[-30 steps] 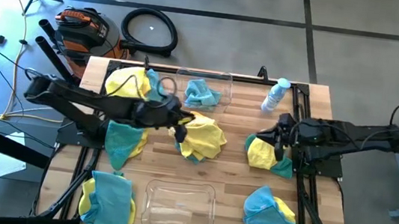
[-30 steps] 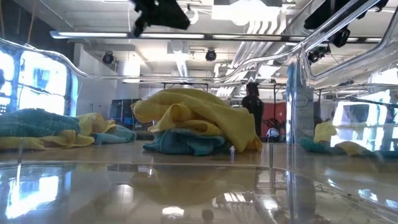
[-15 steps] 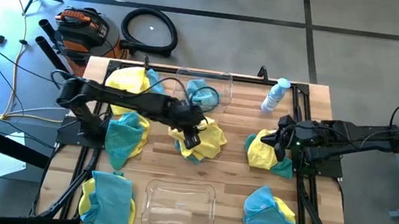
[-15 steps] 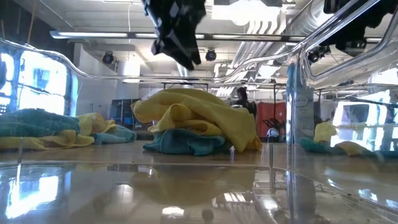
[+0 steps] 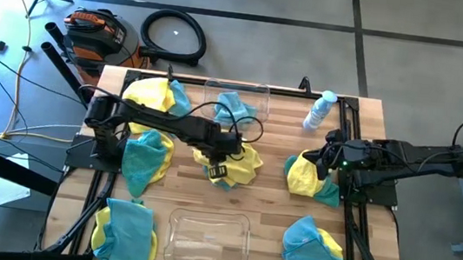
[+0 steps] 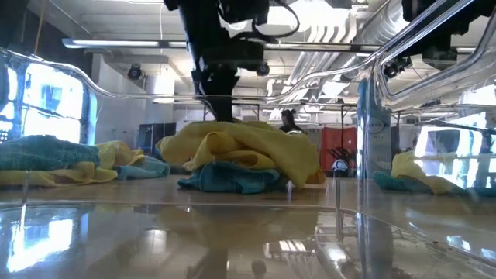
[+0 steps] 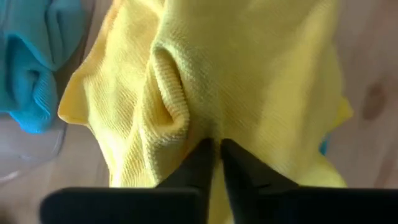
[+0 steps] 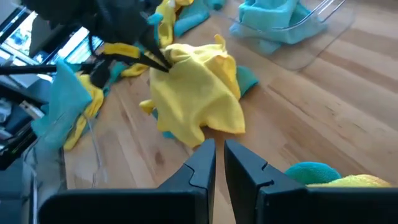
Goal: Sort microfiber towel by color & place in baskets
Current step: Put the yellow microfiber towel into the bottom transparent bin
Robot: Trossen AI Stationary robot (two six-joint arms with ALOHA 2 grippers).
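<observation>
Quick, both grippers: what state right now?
Left gripper: jaws shut on the yellow towel at mid-table.
Right gripper: shut, empty, above the right-side pile.

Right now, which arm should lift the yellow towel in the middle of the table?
Left. Its gripper is already down on the yellow towel, fingers pinching a fold. The right gripper sits over another pile.

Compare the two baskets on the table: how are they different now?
The far basket holds a teal towel; the near basket holds no towel. The far basket sits at the table's back edge beside the bottle; the near basket sits at the front edge between two towel piles. Both are clear tubs with rounded corners.
</observation>
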